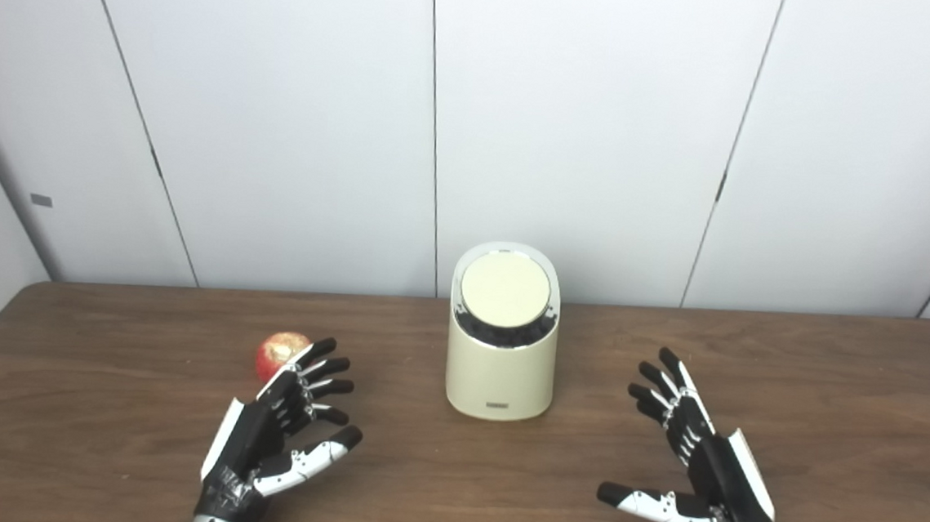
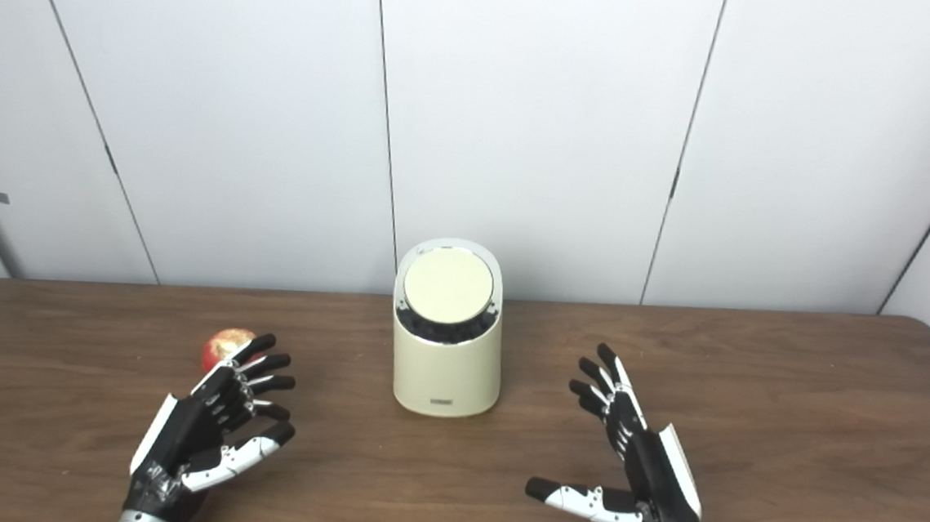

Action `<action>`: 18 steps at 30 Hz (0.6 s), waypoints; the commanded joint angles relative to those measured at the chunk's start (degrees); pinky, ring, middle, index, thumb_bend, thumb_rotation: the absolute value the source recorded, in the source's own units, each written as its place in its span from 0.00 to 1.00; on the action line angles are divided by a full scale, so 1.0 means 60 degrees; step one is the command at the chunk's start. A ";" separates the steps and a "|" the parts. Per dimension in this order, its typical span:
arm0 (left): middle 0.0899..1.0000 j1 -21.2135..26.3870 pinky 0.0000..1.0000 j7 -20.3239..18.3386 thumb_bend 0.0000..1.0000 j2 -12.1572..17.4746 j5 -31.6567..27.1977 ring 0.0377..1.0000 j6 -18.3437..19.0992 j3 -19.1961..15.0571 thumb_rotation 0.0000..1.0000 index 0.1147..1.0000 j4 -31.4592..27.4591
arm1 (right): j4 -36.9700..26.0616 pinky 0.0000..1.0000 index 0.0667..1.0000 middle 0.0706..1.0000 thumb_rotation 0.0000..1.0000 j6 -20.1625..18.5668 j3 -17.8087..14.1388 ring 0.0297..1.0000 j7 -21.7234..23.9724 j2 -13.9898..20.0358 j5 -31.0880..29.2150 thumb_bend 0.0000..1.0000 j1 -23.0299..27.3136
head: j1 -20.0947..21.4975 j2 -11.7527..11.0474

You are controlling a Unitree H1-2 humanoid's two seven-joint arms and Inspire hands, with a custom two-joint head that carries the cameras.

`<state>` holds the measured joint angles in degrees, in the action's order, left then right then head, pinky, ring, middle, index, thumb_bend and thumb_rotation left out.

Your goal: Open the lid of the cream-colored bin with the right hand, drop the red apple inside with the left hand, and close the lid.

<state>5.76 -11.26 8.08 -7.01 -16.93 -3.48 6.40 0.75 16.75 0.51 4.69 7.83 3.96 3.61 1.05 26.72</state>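
stage: nothing done, all steps ahead | my left hand (image 1: 281,436) spread, empty, just beside apple (image 1: 278,353) | my right hand (image 1: 696,465) spread, empty, apart from bin (image 1: 500,370) mid-desk (image 1: 449,489) | lid (image 1: 505,291) shut

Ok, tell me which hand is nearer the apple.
The left hand. Its fingertips reach just in front of the red apple, while the right hand hovers open on the far side of the cream-colored bin.

Bin (image 1: 501,354) stands mid-table (image 1: 450,473), lid (image 1: 505,291) on top; apple (image 1: 277,354) well left of the bin, hands left (image 1: 277,436) and right (image 1: 700,466), nearer us.
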 commanded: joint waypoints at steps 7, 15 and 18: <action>0.74 -0.0148 0.55 0.0190 0.66 -0.0223 -0.0043 0.68 -0.0294 -0.0007 0.08 0.78 0.0301 | -0.0387 0.83 0.97 0.92 0.16 -0.0155 0.0008 0.85 -0.0153 -0.0247 -0.0059 0.78 -0.0374 | 0.0000 0.0006; 0.70 -0.0033 0.49 0.0243 0.65 -0.0293 -0.0052 0.63 -0.0627 0.0023 0.08 0.69 0.0585 | -0.0471 0.81 0.96 0.93 0.15 -0.0255 -0.0014 0.83 -0.0123 -0.0285 -0.0128 0.75 -0.0306 | -0.0056 -0.0034; 0.70 0.0062 0.49 0.0187 0.66 -0.0296 -0.0153 0.64 -0.0610 0.0064 0.09 0.69 0.0716 | -0.0581 0.79 0.95 0.92 0.20 -0.0361 -0.0020 0.83 -0.0248 -0.0457 -0.0080 0.75 -0.0110 | -0.0037 -0.0096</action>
<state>6.56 -9.90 7.59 -7.05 -19.10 -3.87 7.92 -2.02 14.00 0.35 4.31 6.27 3.85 1.82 0.70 26.19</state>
